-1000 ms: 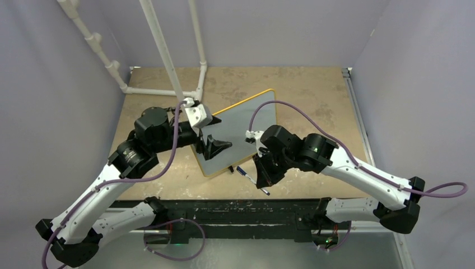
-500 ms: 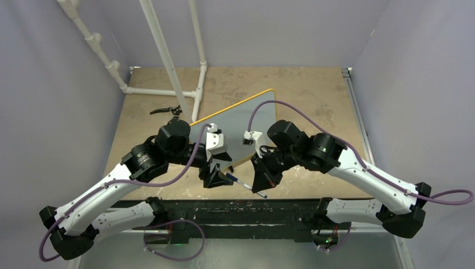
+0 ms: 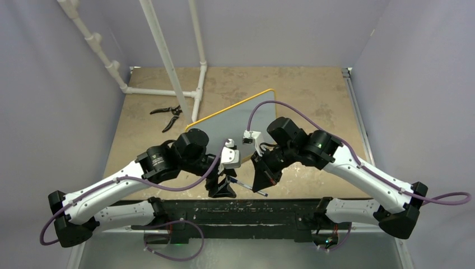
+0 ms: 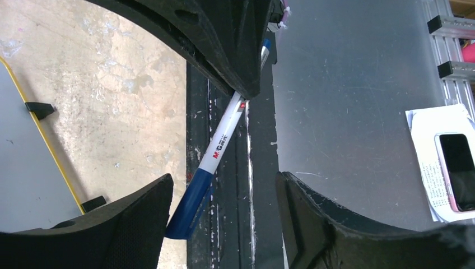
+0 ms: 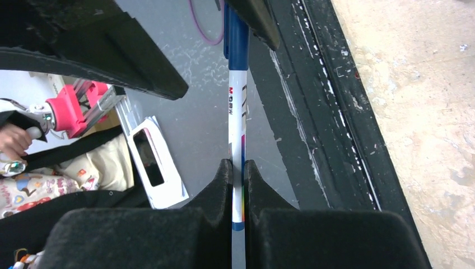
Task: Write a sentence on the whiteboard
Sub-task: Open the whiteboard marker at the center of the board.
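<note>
My left gripper [image 3: 220, 188] has swung off the whiteboard [image 3: 229, 119] to the near edge; its fingers are spread around the marker [image 4: 223, 140] cap; my right gripper [image 5: 238, 168] clamps the barrel; uncapping looks next; the board sits mid-table.

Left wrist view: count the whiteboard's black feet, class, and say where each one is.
2. On the whiteboard, the first foot juts from the yellow rim at mid-left; the second foot sits lower along that rim, near the bottom. More may lie outside the frame.
</note>
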`<control>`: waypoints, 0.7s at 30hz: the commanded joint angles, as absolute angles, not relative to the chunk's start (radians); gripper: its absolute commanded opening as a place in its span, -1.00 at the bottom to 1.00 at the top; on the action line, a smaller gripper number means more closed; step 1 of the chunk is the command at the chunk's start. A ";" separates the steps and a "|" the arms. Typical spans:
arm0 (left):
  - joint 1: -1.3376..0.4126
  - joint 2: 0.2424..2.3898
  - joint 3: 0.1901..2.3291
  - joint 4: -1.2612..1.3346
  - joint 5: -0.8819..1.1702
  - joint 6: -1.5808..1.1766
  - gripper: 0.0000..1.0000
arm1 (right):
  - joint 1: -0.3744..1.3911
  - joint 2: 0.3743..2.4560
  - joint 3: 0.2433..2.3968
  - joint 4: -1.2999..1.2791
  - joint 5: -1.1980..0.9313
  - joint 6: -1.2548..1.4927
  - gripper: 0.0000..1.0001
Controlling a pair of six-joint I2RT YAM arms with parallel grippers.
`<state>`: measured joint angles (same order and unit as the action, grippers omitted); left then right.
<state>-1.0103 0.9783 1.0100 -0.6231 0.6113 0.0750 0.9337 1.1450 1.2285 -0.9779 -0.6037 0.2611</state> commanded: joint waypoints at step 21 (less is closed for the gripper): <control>-1.062 0.847 0.841 -0.271 0.341 -0.104 -1.00 | 0.908 0.945 1.118 -0.521 -0.438 0.509 0.58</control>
<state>-1.0645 0.9100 0.8902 -0.5056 0.4515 0.0257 0.9138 1.0653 1.1870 -0.7937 -0.5545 0.3473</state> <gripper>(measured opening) 0.162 0.706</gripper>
